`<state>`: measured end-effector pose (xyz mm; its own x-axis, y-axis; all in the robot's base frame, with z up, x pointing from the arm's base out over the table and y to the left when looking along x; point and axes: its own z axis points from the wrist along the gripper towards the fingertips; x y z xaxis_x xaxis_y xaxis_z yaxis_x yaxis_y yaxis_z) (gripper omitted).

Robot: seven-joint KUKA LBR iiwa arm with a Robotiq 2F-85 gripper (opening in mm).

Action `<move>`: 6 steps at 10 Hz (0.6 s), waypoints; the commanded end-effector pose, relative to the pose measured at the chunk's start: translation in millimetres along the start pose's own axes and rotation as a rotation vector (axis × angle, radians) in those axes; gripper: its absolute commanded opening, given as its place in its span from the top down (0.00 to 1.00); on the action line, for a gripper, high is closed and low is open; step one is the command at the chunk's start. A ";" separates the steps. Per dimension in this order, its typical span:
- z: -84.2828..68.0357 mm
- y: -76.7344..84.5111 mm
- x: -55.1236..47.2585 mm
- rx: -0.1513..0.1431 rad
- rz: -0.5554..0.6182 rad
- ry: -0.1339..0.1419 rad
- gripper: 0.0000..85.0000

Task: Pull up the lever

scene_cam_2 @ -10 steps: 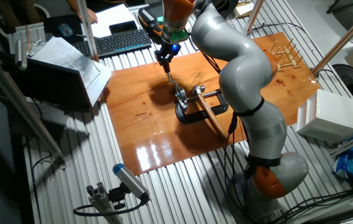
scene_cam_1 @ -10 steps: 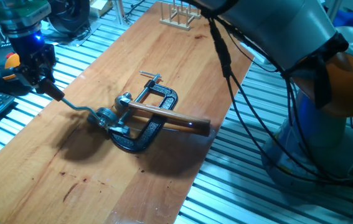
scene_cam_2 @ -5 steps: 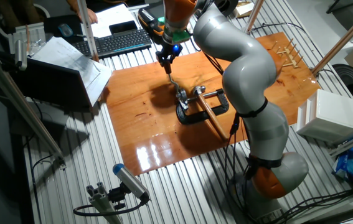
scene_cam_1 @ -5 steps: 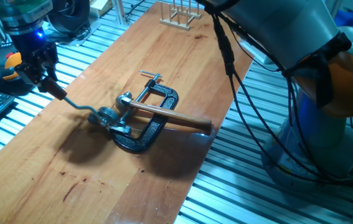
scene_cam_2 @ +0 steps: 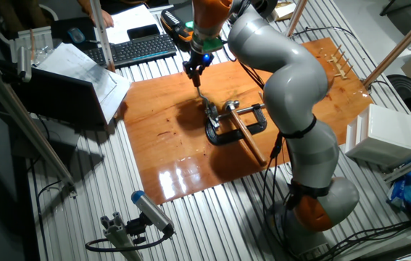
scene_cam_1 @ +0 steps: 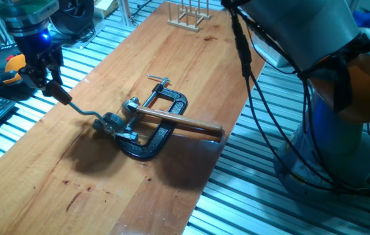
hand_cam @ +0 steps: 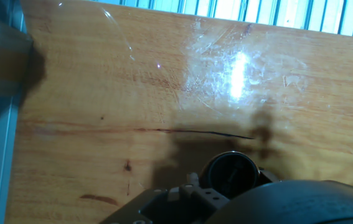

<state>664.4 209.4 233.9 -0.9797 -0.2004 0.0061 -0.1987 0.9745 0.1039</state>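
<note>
Big wooden counter (scene_cam_1: 171,196) has the black C-clamp (scene_cam_1: 155,134) hanging in the air above it; the lever (scene_cam_1: 83,112) angles up from its silver pivot toward the counter's edge; fingers (scene_cam_1: 55,91) clamped on the lever's knob.

No legible txt, labels or nos — anywhere

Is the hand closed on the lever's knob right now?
Yes, in one fixed view the hand is shut around the knob end of the lever, above the board.
</note>
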 end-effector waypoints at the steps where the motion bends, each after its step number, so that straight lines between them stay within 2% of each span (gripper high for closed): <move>1: -0.2 0.1 1.7 0.003 0.000 0.000 1.00; 4: -2.0 1.6 9.7 0.008 -0.003 -0.010 1.00; 6: -0.8 2.4 15.9 0.008 -0.002 -0.034 1.00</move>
<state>647.5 208.0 234.9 -0.9795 -0.1991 -0.0303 -0.2011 0.9748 0.0964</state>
